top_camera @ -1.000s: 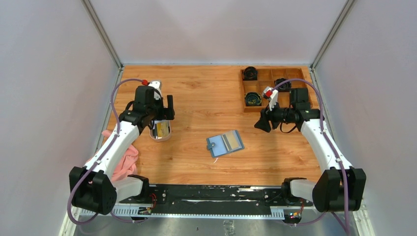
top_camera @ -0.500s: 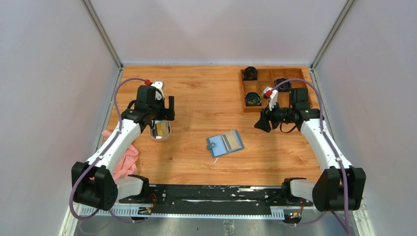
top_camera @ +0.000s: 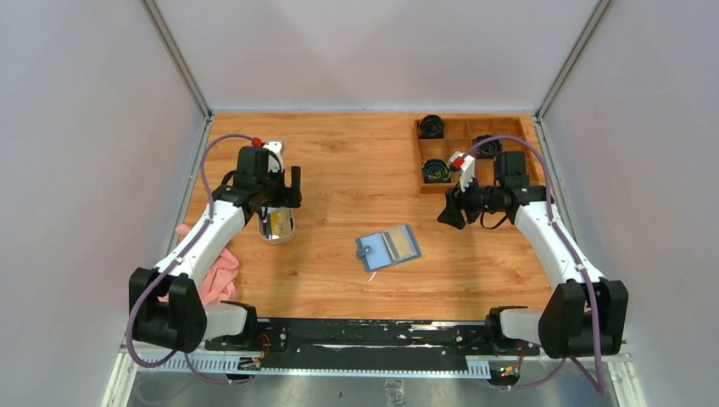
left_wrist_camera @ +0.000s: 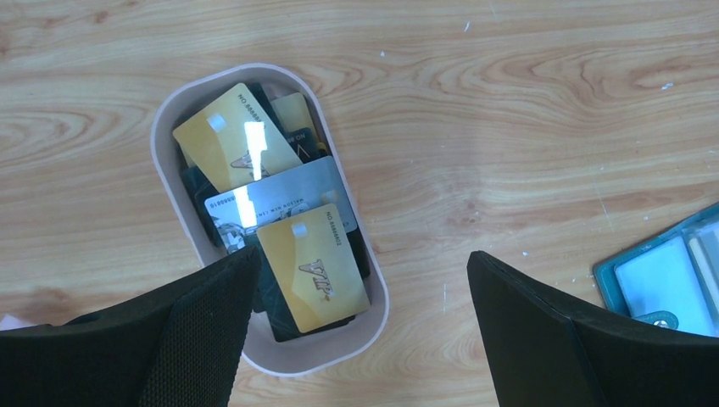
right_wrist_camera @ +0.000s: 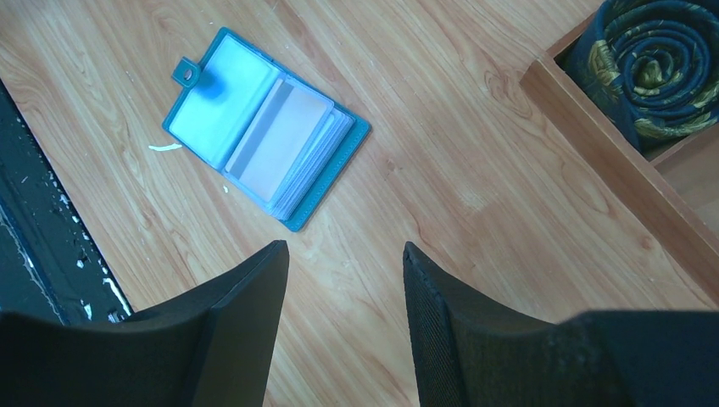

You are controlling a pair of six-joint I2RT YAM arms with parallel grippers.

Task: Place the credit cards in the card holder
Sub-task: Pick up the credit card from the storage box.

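both gape empty: left claw (left_wrist_camera: 360,275) over credit cards (left_wrist_camera: 280,212), right claw (right_wrist_camera: 343,254) near card holder (right_wrist_camera: 263,127).

Credit cards (left_wrist_camera: 273,202) in dish (left_wrist_camera: 164,153), left of card holder (top_camera: 388,247).

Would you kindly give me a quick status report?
Left tool open over cards in dish. Right tool open, empty. Holder lies open, nothing in the way.
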